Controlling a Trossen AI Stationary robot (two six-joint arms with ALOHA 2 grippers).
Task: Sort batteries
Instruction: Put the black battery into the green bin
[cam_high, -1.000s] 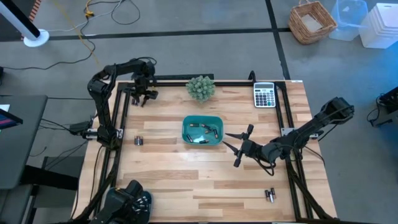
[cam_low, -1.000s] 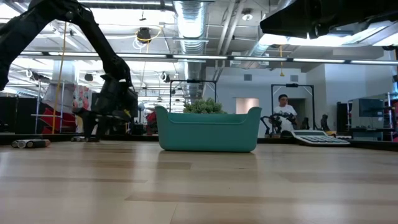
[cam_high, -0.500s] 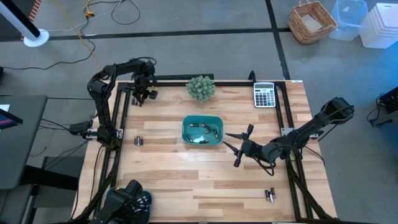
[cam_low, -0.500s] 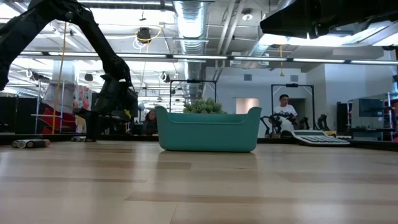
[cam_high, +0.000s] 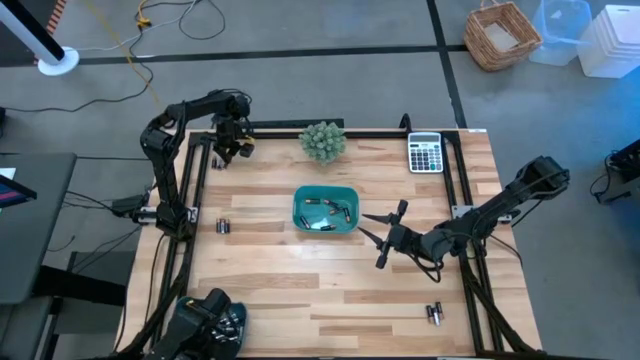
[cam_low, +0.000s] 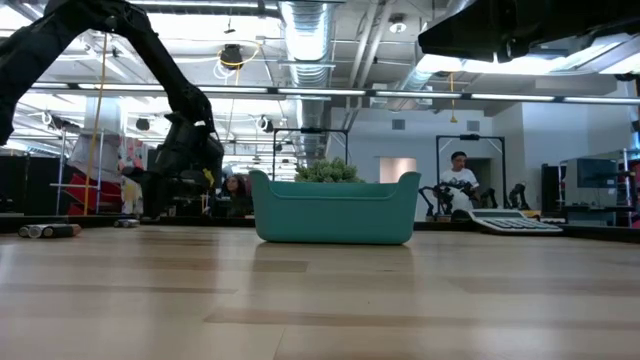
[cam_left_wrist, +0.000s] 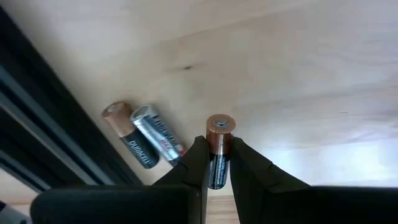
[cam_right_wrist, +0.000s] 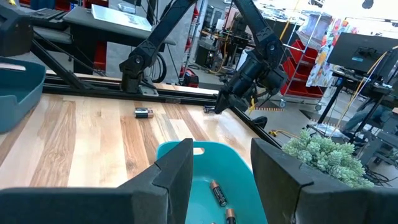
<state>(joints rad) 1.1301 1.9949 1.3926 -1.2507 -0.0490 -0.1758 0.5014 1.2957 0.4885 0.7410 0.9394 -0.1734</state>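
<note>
My left gripper (cam_high: 228, 146) is at the table's far left corner, shut on one copper-topped battery (cam_left_wrist: 219, 127). Two more batteries (cam_left_wrist: 142, 138) lie side by side on the wood next to the black frame rail. A teal tray (cam_high: 300, 197) in the middle of the table holds several batteries (cam_high: 326, 213); it also shows in the low view (cam_low: 335, 210). My right gripper (cam_high: 366, 226) is open and empty just to the right of that tray, its fingers pointing at it (cam_right_wrist: 222, 150). A pair of batteries (cam_high: 224, 227) lies at the left and another pair (cam_high: 435, 314) at the near right. My left gripper pinches the battery's dark body (cam_left_wrist: 218, 163) between its two fingers. The battery lies across the fingers and its copper end (cam_left_wrist: 220, 123) is tipped up toward the wrist camera. Whether the other end touches the wood, I cannot tell.
A small green plant (cam_high: 322, 141) and a grey calculator (cam_high: 425, 153) stand along the far edge. A second teal tray (cam_right_wrist: 17, 79) shows at the table's near left. Black frame rails (cam_high: 196, 180) run along the table's sides. A person (cam_low: 458, 178) is in the room behind.
My left gripper has risen a little and moved toward the table's far edge. My right arm has kept still.
</note>
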